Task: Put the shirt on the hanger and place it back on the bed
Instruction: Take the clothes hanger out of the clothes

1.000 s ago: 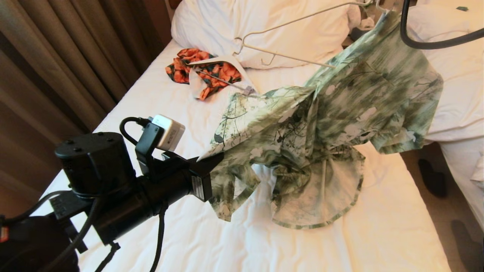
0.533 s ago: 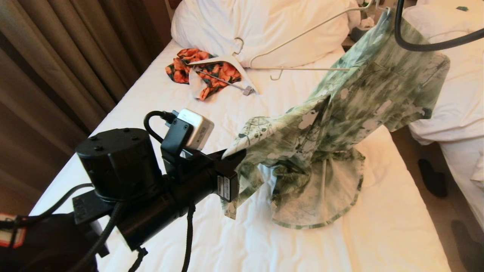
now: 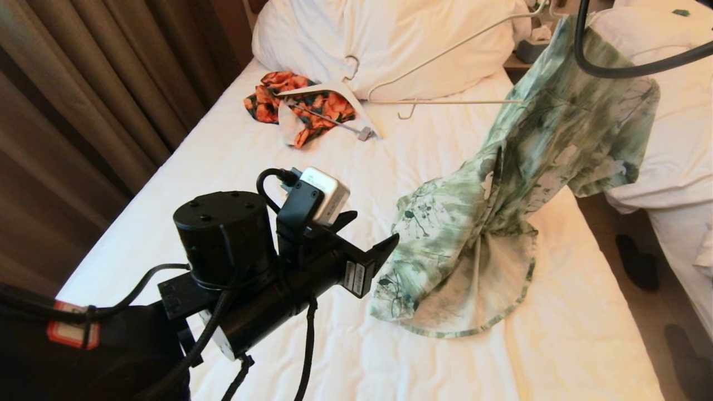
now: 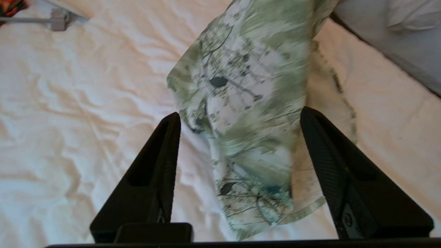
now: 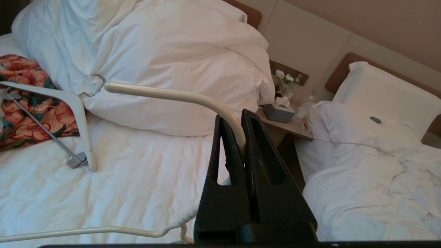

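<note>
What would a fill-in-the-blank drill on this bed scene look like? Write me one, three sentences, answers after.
1. The right gripper is shut on the cream ____.
2. The left gripper hangs with its fingers ____, gripping nothing, with the green floral shirt between them.
3. The shirt's hem rests on the bed, while the orange-and-black garment lies beside the white ____.

Missing words: hanger; open; pillow

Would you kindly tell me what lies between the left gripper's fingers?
The left gripper is open; the shirt hangs between its fingers, over the bed, in the left wrist view.
</note>
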Controlling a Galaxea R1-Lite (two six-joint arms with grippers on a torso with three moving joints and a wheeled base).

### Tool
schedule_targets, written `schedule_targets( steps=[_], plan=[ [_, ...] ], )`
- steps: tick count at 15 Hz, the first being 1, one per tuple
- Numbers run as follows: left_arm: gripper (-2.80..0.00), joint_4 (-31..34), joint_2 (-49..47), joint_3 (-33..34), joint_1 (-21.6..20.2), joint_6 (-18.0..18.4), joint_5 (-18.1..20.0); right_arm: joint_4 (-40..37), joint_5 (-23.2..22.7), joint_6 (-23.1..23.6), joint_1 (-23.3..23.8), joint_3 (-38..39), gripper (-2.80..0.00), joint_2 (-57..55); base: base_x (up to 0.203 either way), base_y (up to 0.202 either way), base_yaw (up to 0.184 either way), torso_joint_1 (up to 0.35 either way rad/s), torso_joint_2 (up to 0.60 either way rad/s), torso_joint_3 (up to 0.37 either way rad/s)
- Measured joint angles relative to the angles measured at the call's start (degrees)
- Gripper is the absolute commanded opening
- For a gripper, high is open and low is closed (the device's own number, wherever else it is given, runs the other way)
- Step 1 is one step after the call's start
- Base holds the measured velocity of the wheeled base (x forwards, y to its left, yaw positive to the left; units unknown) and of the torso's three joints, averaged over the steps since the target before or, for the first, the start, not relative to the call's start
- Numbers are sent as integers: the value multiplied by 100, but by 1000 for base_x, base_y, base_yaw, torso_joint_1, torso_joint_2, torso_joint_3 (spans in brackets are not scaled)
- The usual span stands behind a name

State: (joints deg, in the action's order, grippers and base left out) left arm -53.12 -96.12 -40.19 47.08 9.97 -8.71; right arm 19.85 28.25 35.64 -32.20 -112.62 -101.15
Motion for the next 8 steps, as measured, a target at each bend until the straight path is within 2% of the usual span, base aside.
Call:
schedule_targets(
  steps=[3, 6, 8],
  plan=[
    [0, -133, -221, -511, 167, 49, -28, -1, 0, -4, -61, 2, -280, -33, 0, 0, 0, 0, 0, 0],
    [0, -166, -662, -1461, 239, 473, -190, -1, 0, -33, -96, 2, -280, -47, 0, 0, 0, 0, 0, 0],
    [0, -124, -1021, -2041, 354, 609, -341, -1, 0, -42, -104, 5, -280, -53, 0, 0, 0, 0, 0, 0]
  ],
)
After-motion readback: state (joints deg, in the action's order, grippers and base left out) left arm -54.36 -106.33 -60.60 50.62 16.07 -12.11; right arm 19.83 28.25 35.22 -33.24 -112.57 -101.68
